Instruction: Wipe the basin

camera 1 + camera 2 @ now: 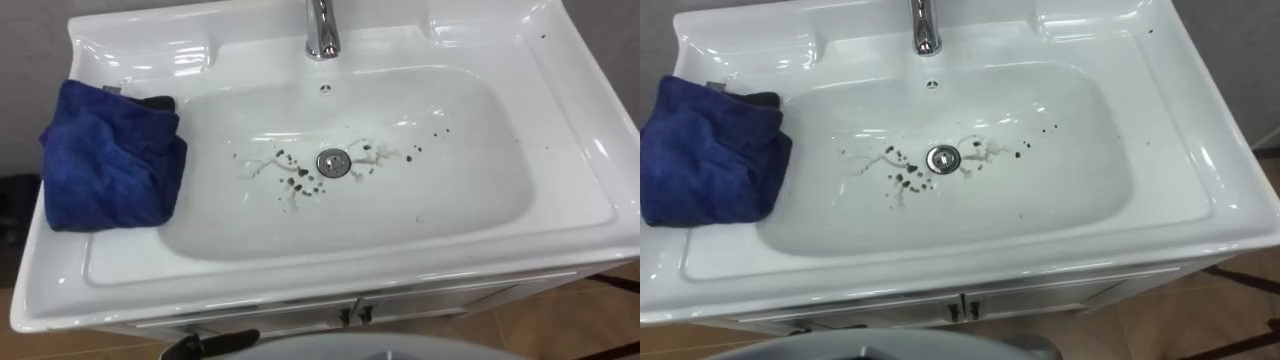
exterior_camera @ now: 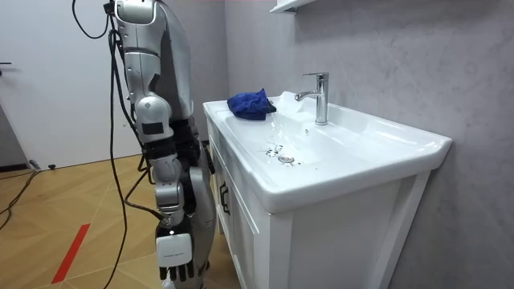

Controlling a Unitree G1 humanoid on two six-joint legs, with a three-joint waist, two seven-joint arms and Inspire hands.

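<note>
Overall: bright, even indoor light in every view.
Source: from above, judging by where the reflections sit.
Glare: white streaks on the glossy white ceramic basin (image 1: 600, 150), strongest along the back ledge and right rim. Small glints inside the bowl.
Tap: the upright chrome tap (image 1: 322, 30) mirrors light and dark bands.
Shadows: soft. The crumpled dark-blue cloth (image 1: 110, 160) throws a faint grey edge onto the bowl wall beside it, and its folds go near black.
Contrast: the dark specks (image 1: 300, 182) stand out plainly against the white.
Edges: the basin's rim lines bow toward the corners in the eye views.
Room view: the rough grey wall (image 2: 385, 56) is evenly lit. The white cabinet (image 2: 321, 241) under the overhang is in gentle shade.
</note>
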